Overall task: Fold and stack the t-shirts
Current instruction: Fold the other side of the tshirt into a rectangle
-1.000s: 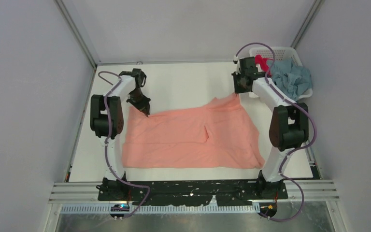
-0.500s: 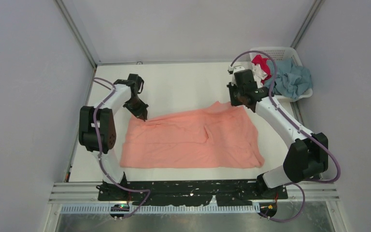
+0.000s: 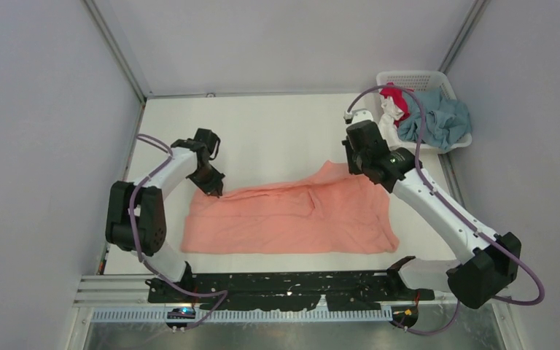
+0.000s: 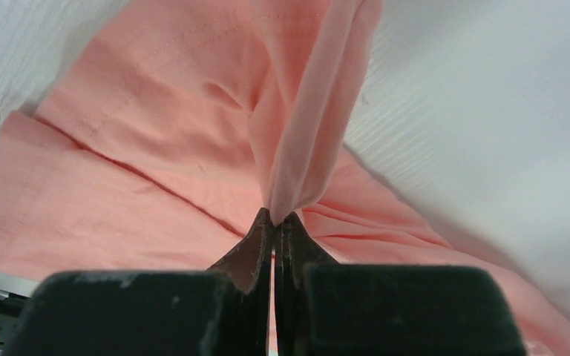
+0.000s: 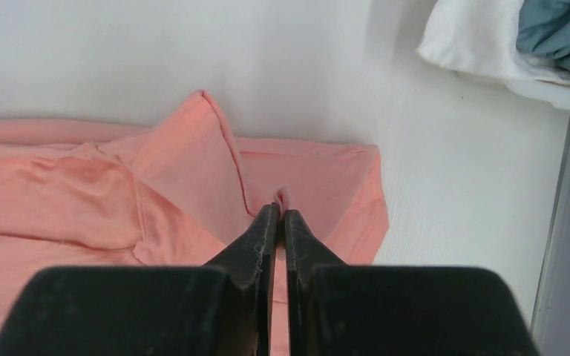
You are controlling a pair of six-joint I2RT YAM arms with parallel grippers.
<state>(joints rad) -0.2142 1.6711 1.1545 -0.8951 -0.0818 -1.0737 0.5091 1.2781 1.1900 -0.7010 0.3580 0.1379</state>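
Note:
A large salmon-pink t-shirt (image 3: 292, 219) lies spread across the middle of the table. My left gripper (image 3: 214, 189) is shut on its far left edge; in the left wrist view (image 4: 276, 215) a pinched fold of pink cloth (image 4: 304, 148) rises from the tips. My right gripper (image 3: 357, 166) is shut on the far right edge, with a small tuck of pink cloth (image 5: 193, 170) between the tips in the right wrist view (image 5: 280, 211). The far edge is folded partway toward me. Dusty blue (image 3: 437, 120), red (image 3: 396, 96) and white (image 3: 388, 117) shirts lie bunched in the basket.
A white plastic lattice basket (image 3: 415, 76) stands at the far right corner of the table; its edge, with white and blue cloth hanging over, shows in the right wrist view (image 5: 549, 93). Grey walls close in the table on three sides.
Both grippers have moved toward me, drawing the shirt's far edge with them. The pink shirt's spread has grown shorter front to back.

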